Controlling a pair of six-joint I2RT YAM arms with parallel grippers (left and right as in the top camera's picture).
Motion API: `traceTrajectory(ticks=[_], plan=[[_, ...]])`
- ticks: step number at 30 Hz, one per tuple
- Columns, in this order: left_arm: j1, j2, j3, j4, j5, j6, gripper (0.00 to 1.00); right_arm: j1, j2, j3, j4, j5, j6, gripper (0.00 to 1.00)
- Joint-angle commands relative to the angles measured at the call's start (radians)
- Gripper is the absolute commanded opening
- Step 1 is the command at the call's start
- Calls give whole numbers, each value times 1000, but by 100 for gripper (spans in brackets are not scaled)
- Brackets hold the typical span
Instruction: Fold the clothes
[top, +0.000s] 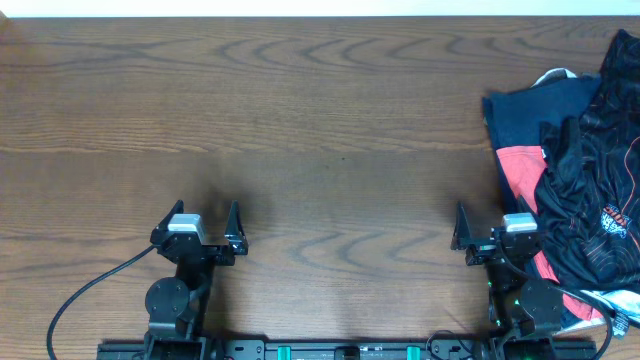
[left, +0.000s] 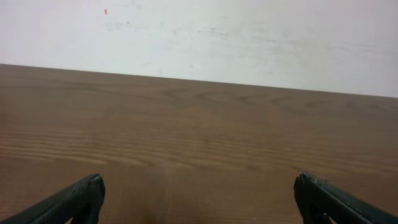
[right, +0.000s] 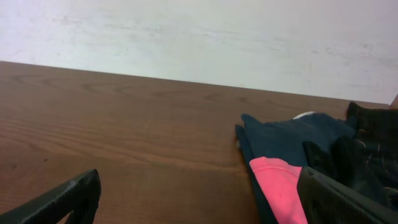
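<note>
A heap of clothes lies at the table's right edge. A crumpled black jersey with small logos lies on top of a red-and-navy garment. In the right wrist view the navy cloth with its red panel lies just ahead of the right finger, the black jersey behind it. My right gripper is open and empty, just left of the heap. My left gripper is open and empty over bare wood at the front left.
The brown wooden table runs back to a white wall. The arm bases and cables sit along the front edge. A white scrap of cloth lies at the front right corner.
</note>
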Motion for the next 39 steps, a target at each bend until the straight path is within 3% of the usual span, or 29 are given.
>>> traceTrajectory(ticks=[1,22,25,33,39], plan=[[6,-6,-12,-40,7,6,98,-10,-5,-3,-2,-5,6,99],[6,-6,-12,-26,8,4,98,-10,-3,-3,-2,-27,14,99],[6,-6,-8,-29,9,-56,98,-10,-3,1,-5,-21,39,99],[6,49,118,-187,41,-85,98,-11,94,133,-127,64,93,99],[6,239,325,-346,40,-84,98,-13,330,340,-275,94,123,99]])
